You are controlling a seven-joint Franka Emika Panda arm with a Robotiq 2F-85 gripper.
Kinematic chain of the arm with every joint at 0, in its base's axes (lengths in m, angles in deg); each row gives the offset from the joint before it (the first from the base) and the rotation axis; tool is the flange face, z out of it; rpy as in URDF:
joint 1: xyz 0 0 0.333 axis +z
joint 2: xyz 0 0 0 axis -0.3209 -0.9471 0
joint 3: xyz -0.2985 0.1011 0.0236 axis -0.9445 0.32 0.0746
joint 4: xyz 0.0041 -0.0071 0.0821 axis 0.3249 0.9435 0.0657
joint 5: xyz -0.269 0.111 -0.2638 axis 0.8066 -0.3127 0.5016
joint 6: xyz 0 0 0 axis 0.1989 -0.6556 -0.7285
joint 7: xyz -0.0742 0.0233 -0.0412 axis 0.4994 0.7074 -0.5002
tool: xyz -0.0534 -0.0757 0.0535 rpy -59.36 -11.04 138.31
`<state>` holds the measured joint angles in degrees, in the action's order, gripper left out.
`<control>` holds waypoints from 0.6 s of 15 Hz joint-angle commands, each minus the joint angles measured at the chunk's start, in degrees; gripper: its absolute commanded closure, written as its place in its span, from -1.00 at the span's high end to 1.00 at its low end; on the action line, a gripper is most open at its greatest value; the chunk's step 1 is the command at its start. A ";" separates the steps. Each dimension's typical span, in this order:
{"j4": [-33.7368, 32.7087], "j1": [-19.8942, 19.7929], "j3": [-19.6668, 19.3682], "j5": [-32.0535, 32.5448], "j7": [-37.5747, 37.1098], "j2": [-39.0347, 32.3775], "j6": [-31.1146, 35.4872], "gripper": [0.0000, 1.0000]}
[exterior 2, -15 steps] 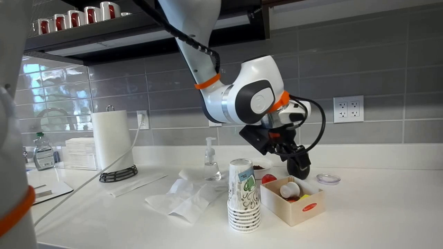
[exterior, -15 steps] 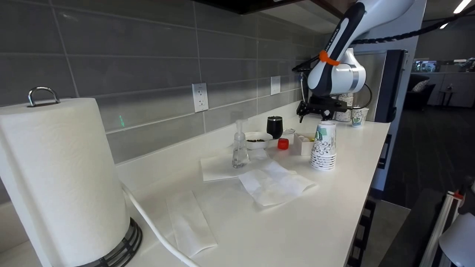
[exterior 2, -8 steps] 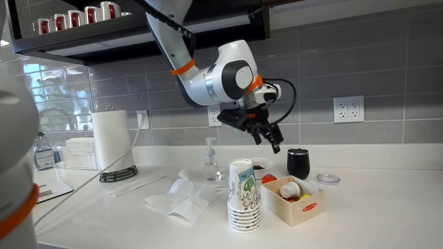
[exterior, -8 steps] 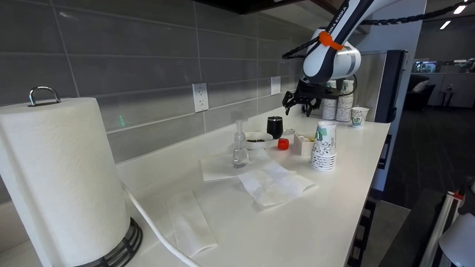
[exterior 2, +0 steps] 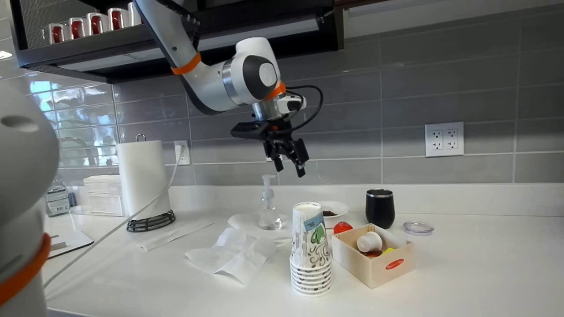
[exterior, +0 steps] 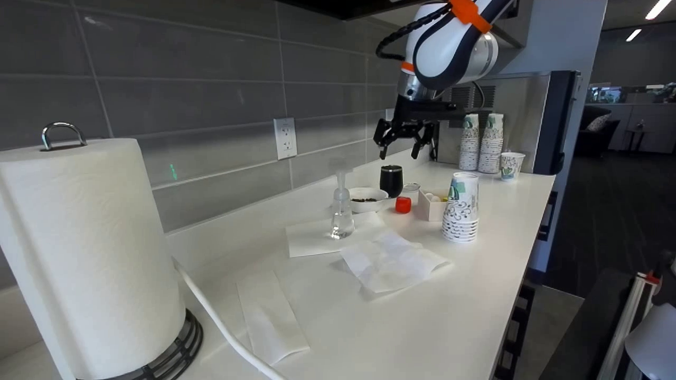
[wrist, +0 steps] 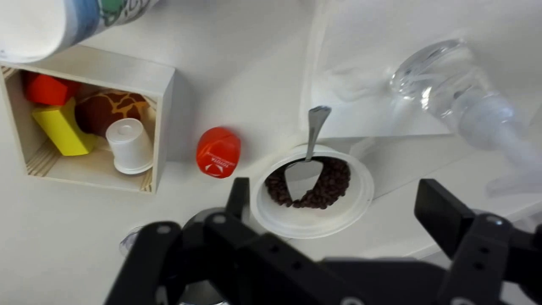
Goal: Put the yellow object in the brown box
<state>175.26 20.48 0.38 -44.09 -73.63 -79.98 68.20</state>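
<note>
Inside the wooden box [wrist: 123,71], yellow block [wrist: 63,129] is lying as tasked. Jaws apart, the hand [exterior: 398,154] is hanging empty, placement presumably done.

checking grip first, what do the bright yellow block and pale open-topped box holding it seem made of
Bright yellow block: smooth, evenly coloured; plastic or painted wood, can't tell which. Pale open-topped box: matte wood, likely plywood, from brown stripes at its corners.
</note>
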 commanded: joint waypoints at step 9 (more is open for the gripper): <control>13.03 -0.41 10.50 -2.81 -3.37 11.71 -0.88 1.00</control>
<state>183.56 20.47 9.02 -44.86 -76.11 -73.03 66.40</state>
